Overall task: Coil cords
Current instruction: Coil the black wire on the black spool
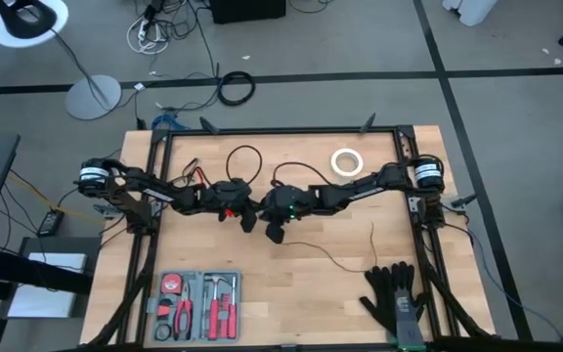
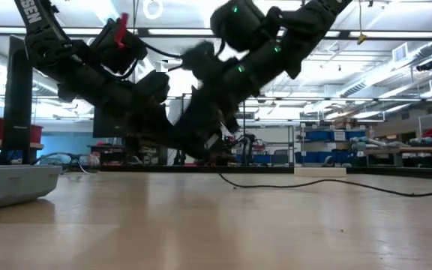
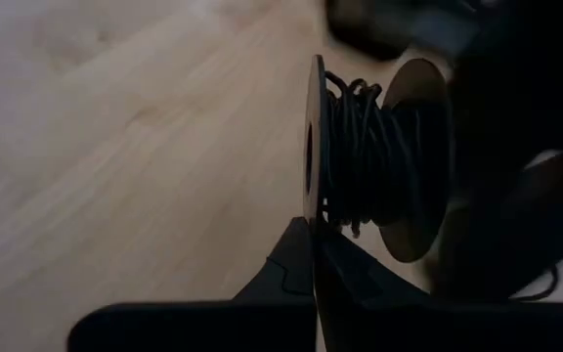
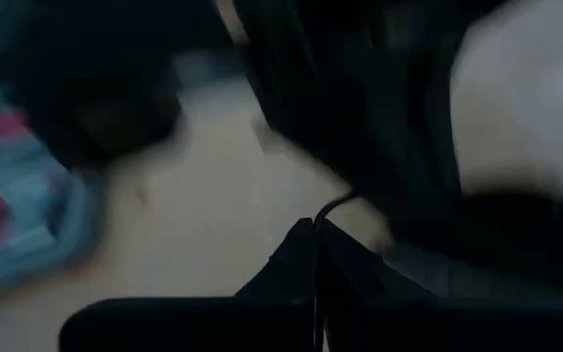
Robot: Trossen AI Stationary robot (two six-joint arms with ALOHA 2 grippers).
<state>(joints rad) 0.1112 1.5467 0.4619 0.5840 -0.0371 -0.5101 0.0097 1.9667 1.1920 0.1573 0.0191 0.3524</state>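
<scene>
My two arms meet over the middle of the table. My left gripper (image 3: 313, 256) is shut on a small round black puck (image 3: 369, 156), a spool with thin black cord wound round its core. My right gripper (image 4: 318, 240) is shut on the cord (image 4: 332, 205), close beside the left gripper (image 1: 246, 215) in the high view. More of the cord lies slack on the table: a stretch (image 1: 335, 257) running toward the right, which the low view also shows (image 2: 328, 182). My left gripper pinches the rim of the puck's one flange (image 3: 313, 210) between its two fingers. The puck stands on edge beyond the fingertips, its axle lying across the fingers. Whether it rests on the table, I cannot tell. My right gripper pinches the thin cord (image 4: 321, 217) between its shut fingers. A short piece curves out past the fingertips toward the dark shapes ahead. The blur hides where it leads.
A white tape ring (image 1: 346, 161) lies toward the far right. A grey tray of red-handled tools (image 1: 195, 305) sits at the near left and black gloves (image 1: 394, 298) at the near right. Bare wood lies between them.
</scene>
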